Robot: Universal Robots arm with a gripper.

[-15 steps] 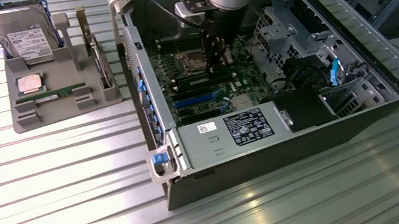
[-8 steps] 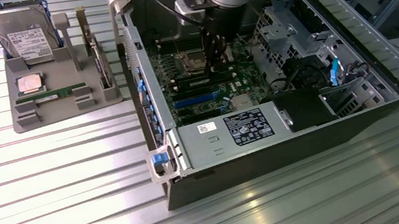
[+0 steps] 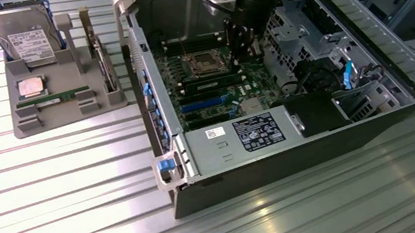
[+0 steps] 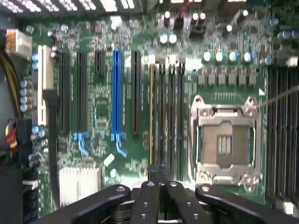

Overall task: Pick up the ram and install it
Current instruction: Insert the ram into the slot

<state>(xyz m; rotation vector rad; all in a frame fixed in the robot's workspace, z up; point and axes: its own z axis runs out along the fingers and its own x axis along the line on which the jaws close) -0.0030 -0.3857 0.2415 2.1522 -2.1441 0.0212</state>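
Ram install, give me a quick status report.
Gripper shut, down inside the computer case over the memory slots. One ram stick lying in the grey tray. One of the slots already filled.

Green motherboard (image 4: 98, 107) with one blue slot (image 4: 117, 93); green ram (image 3: 56, 100); grey tray (image 3: 71, 119).

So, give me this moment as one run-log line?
tool: shut, inside open computer case | over motherboard by memory slots | one ram on grey tray
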